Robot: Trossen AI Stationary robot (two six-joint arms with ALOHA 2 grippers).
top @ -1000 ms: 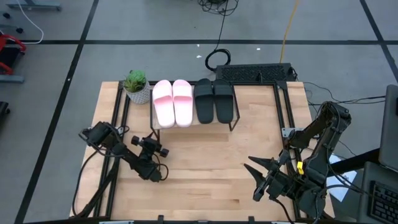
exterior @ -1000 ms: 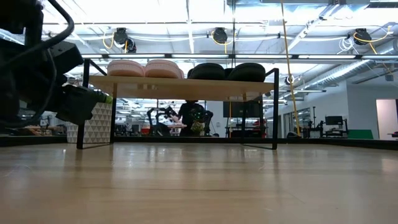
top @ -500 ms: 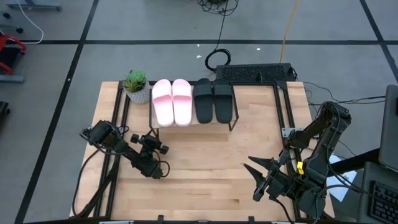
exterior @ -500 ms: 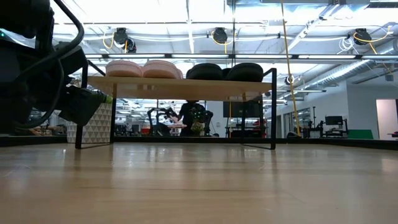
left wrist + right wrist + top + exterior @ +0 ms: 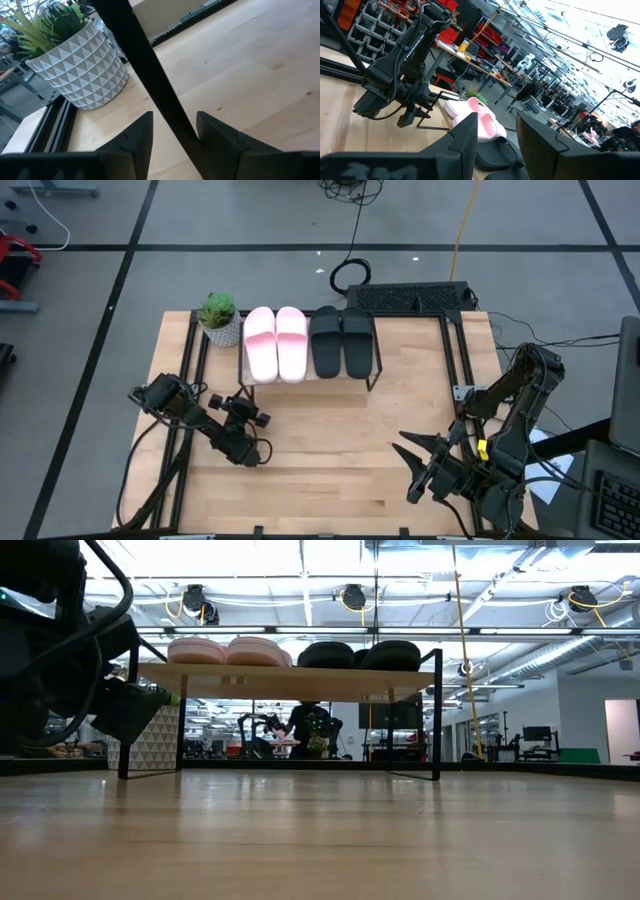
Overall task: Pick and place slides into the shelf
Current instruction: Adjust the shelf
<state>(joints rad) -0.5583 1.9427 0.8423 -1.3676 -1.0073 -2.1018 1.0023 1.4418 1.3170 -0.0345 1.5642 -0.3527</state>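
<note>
The shelf (image 5: pixel 310 376) stands at the table's far side on thin black legs. The slides lie soles down on its top: a pale pink pair (image 5: pixel 275 344) on the left and a black pair (image 5: pixel 343 341) on the right, also seen as the pink pair (image 5: pixel 228 650) and the black pair (image 5: pixel 360 655) in the low view. My left gripper (image 5: pixel 175 117) is low at the shelf's near-left leg (image 5: pixel 243 383), open, with the leg between its fingers. My right gripper (image 5: pixel 497 120) waits open and raised at the near right (image 5: pixel 405 465), with nothing in it. My left gripper has the shelf's near-left leg (image 5: pixel 172 112) between its open fingers, low on the leg. The leg lies against the inner side of one finger (image 5: pixel 202 132); a gap shows to the other. The fingers come nearly level from the near side, across the upright leg. The shelf stands on the table.
A potted plant in a white patterned pot (image 5: pixel 220 320) stands just left of the shelf, close to the held leg (image 5: pixel 75 65). A black flat device (image 5: pixel 410 297) lies at the far edge. Black rails (image 5: pixel 190 360) run along the table's sides. Bare wood (image 5: pixel 340 430) lies in the middle.
The shelf, with all the slides on it, has slid a little toward the table's left edge, staying upright. My left gripper has turned slightly at the leg without leaving its place.
</note>
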